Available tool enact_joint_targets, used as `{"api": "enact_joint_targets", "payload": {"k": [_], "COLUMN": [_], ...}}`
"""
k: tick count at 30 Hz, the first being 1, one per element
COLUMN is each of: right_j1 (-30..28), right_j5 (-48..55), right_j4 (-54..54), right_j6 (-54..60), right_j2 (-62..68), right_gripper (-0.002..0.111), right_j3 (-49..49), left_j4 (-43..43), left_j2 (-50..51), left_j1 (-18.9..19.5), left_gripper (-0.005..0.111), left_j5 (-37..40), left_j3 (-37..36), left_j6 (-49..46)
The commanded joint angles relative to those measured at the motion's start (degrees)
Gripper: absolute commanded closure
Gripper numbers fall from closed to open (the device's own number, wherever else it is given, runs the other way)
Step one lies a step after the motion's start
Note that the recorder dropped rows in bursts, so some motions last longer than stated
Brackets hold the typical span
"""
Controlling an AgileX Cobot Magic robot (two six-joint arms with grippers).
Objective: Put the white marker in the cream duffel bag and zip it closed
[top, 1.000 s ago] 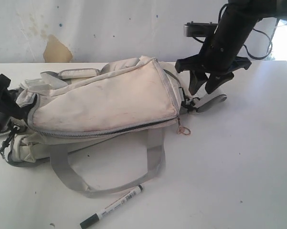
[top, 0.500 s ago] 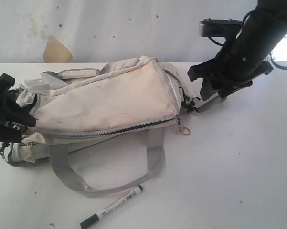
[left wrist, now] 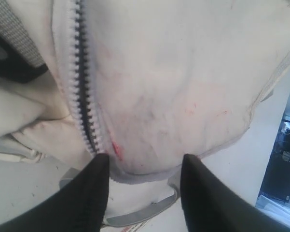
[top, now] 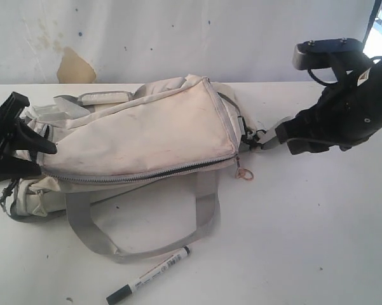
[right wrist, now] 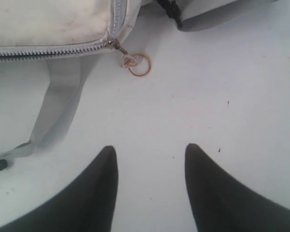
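Noting the white marker [top: 149, 274] lying on the table [top: 318, 241] at lower centre, just below the grey strap [top: 206, 206] of the cream duffel bag [top: 146, 133]. Judging it light, rigid, apt to roll; favouring a pinch across mid-barrel. Reading the right tool [right wrist: 149, 149] as spread and empty, the left tool [left wrist: 145, 157] as straddling the bag's end, grip impossible to tell.

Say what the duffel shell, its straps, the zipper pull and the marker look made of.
Cream duffel bag: soft matte fabric, creased and smudged; probably canvas or nylon. Grey straps: flat webbing, with the weave visible. Zipper pull: thin coppery ring and link, looks like metal wire. White marker: smooth barrel with black print and a dark cap, likely plastic.
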State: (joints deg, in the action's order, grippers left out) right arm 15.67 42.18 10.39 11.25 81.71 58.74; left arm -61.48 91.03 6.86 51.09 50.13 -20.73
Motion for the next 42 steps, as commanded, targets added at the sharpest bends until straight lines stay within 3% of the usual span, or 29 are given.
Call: {"api": "enact_joint_targets", "payload": {"k": [1,11,19,24,32,37,42], "right_j1": [-0.13,-0.13,-0.13,-0.13,-0.13,-0.13,-0.13], "right_j5": [-1.89,-2.01,-2.62,-2.72,-2.96,-3.07,-3.10], "right_j4": [0.17,0.17,0.17,0.17,0.17,0.17,0.17], "right_j6": [0.70,0.70,0.70,0.70,0.70,0.70,0.70], "right_j2": [-0.95,-0.95,-0.95,-0.95,-0.95,-0.95,-0.95], "right_gripper": [0.067,0.067,0.067,0.067,0.067,0.067,0.067], "right_j3": [-1.49,-1.49,-1.49,-1.49,-1.49,-1.49,-1.49], "left_j4": [-0.61,3.49,1.24,-5.06,-8.62,-9.70,-11.08], "left_j2": [-0.24,-0.24,1.87,3.68,3.68,3.68,3.68], "left_j1": [-0.30,-0.30,-0.30,-0.30,-0.30,-0.30,-0.30], "left_gripper": [0.059,0.059,0.059,0.059,0.076,0.076,0.076], "left_j5": [-0.42,1.07,-0.11,0.44,1.35,1.77,7.47], "left_j3": [-0.29,-0.38,-0.38,-0.38,-0.38,-0.38,-0.38], "left_j6": [0.00,2.11,2.62,0.40,-2.34,-2.34,-5.21]}}
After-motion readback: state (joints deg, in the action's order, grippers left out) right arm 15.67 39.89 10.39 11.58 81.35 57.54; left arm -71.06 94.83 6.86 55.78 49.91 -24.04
